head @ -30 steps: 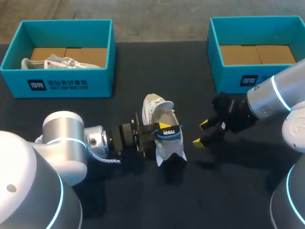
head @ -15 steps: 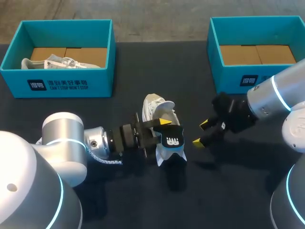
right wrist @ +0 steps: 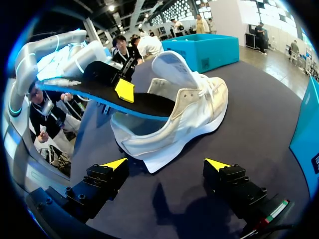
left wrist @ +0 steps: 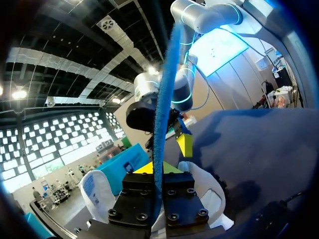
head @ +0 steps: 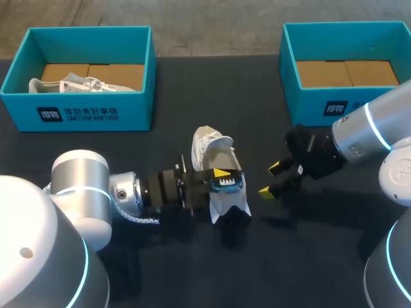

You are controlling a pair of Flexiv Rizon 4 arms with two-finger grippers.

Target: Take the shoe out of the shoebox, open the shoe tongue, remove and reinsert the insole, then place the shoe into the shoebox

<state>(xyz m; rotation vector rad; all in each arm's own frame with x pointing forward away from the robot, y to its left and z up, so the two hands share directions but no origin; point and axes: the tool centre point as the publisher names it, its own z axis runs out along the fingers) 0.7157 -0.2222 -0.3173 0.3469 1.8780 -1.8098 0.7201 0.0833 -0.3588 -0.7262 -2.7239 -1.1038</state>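
A white shoe (head: pixel 212 151) lies on the dark table between my two arms, with its tongue pulled up. My left gripper (head: pixel 221 178) is shut on the black insole with a blue underside (head: pixel 229 183), held over the shoe's heel opening. In the left wrist view the insole (left wrist: pixel 162 109) stands edge-on between the yellow tips of my left gripper (left wrist: pixel 158 169). My right gripper (head: pixel 274 180) stands open to the right of the shoe, holding nothing. In the right wrist view the shoe (right wrist: pixel 192 112) and the insole (right wrist: pixel 137 102) lie just ahead of my right gripper (right wrist: pixel 166 164).
A teal shoebox (head: pixel 90 112) at the back left holds another white shoe (head: pixel 67 84). A second teal shoebox (head: pixel 314 102) at the back right shows only its cardboard bottom. Bare table (head: pixel 192 269) lies in front of the shoe.
Half a second ago the insole lay flat, showing its printed black face. The insole has turned back edgewise. The right arm has not moved.
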